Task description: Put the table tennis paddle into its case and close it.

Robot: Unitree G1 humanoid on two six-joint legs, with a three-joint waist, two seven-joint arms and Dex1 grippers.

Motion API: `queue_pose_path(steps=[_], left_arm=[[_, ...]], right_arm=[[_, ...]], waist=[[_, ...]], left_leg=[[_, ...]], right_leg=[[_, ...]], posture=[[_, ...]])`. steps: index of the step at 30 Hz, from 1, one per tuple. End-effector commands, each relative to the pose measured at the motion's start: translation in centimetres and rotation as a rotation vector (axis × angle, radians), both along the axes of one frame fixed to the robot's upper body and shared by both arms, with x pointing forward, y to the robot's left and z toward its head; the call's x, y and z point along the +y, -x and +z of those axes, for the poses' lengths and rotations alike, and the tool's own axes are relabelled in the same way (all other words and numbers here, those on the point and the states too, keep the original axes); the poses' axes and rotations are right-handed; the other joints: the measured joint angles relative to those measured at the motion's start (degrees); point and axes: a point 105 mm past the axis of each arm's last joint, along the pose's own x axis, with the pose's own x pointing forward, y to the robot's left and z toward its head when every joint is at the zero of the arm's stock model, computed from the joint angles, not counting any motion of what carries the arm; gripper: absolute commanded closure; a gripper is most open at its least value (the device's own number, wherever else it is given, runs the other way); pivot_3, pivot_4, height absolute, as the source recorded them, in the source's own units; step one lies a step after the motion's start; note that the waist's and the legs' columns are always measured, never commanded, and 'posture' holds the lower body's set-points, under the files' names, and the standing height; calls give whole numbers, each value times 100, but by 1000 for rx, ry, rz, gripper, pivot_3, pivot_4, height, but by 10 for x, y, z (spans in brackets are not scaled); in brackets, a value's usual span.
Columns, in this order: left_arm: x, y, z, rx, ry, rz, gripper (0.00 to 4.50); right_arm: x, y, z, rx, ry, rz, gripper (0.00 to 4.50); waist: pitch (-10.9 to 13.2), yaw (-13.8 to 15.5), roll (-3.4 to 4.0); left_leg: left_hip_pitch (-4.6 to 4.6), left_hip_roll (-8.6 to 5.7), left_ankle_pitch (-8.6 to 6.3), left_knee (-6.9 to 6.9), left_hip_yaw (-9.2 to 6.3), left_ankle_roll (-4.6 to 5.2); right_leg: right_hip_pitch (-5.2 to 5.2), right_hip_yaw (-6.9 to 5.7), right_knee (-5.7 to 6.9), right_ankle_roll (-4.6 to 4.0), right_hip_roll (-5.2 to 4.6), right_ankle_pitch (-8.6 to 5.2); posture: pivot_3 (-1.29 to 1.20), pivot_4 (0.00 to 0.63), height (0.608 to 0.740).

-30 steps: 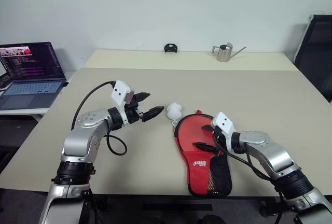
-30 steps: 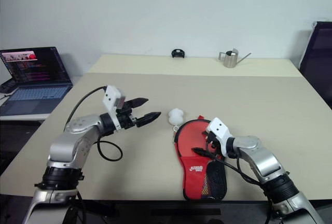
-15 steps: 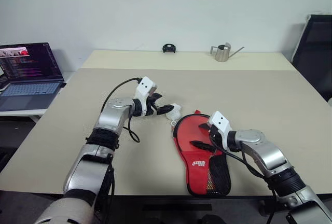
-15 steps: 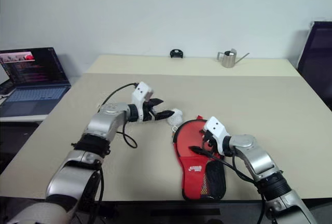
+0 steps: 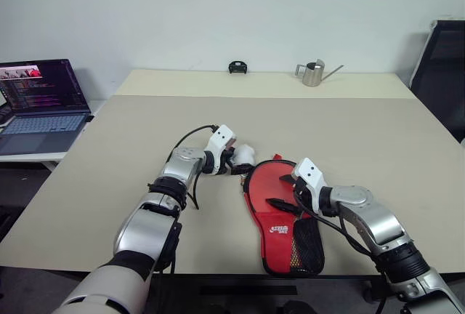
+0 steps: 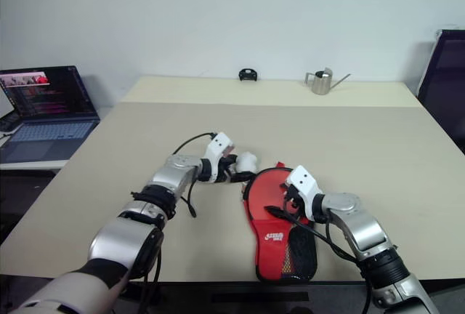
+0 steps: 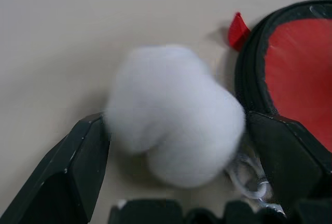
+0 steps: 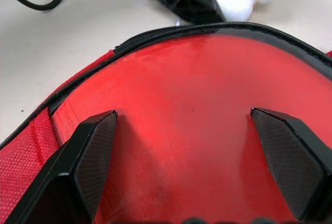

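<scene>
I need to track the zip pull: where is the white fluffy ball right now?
The white fluffy ball lies on the table between the open left gripper's fingers, just left of the case's round end.

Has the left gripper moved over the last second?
Yes. The left gripper has travelled right across the table, and its open fingers now flank the white fluffy ball beside the case.

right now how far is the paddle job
Early to middle. The red case lies flat on the table; whether the paddle is inside, I can't tell. In hand: the left gripper, jaws open, straddles the white ball at the case's rim, while the right gripper hovers open over the case. Left: closing the zip.
</scene>
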Motion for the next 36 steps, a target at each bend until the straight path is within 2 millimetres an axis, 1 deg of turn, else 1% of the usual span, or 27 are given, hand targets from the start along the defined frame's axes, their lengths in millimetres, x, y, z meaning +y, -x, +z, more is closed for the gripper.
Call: queue_pose_path(steps=[1,2,3,6,7,10,12,13,14,17,20,24,29,36], left_arm=[[-11,-3,12,-43,16,-32,378],[-12,-3,12,-41,23,-32,614],[-12,-2,12,-38,29,-35,948],[-12,0,10,-30,35,-52,2073],[-11,1,10,-29,37,-54,2374],[-6,3,8,-25,42,-58,3477],[-3,4,7,-21,51,-59,4059],[-1,5,8,-19,59,-62,4255],[0,7,8,-21,66,-68,4326],[3,12,14,-34,97,-86,4327],[4,20,25,-50,140,-110,4327],[5,28,38,-72,161,-124,4327],[-2,38,51,-75,168,-172,4327],[-10,59,57,-19,198,-243,4327]], right_arm=[[-3,6,-19,77,36,-20,0],[-3,6,-19,76,34,-22,0],[-3,6,-19,75,32,-25,0],[-2,6,-18,74,22,-33,0],[-2,6,-18,74,18,-36,0],[-1,5,-17,75,5,-59,0],[0,3,-15,81,-20,-83,0],[0,2,-14,84,-29,-95,0],[0,2,-14,90,-33,-101,0],[0,7,-19,116,-24,-92,0],[0,13,-27,144,10,-80,0],[-1,16,-40,160,65,-85,0],[0,20,-49,176,92,-82,0],[10,21,-53,187,78,-87,0]], waist=[[-1,1,-1],[-1,2,-2],[-1,2,-2],[-1,0,-2],[-1,0,-2],[-1,-3,-2],[-1,-12,-2],[-1,-17,-2],[-1,-17,-1],[-2,-14,-1],[-2,-7,-1],[-2,-5,-2],[-7,-5,-2],[-15,-23,-2]], left_leg=[[0,0,0,0,0,0],[0,0,0,0,0,0],[1,-1,0,0,0,0],[1,-1,0,1,0,0],[1,0,0,0,0,0],[1,-1,0,1,1,0],[3,0,0,0,0,0],[4,0,0,0,0,0],[4,0,0,0,0,0],[4,0,0,0,0,0],[2,0,0,0,-2,0],[2,0,0,0,-3,-1],[14,0,0,0,-5,-1],[19,2,0,0,-5,-1]], right_leg=[[0,0,0,0,0,0],[1,0,0,0,0,0],[1,1,0,0,0,0],[0,0,2,0,0,0],[0,0,2,0,0,0],[0,1,2,0,0,0],[0,1,3,0,1,0],[0,2,4,0,0,0],[0,3,5,0,1,0],[0,4,5,0,0,0],[-1,4,3,0,0,0],[0,4,2,0,-1,0],[12,3,4,0,0,0],[15,5,4,0,1,0]], posture=[[0,150,740],[0,150,740],[0,150,740],[0,150,740],[0,150,740],[0,150,740],[0,150,740],[0,150,740],[0,150,740],[0,150,740],[0,150,740],[0,150,740],[0,150,740],[0,150,740]])
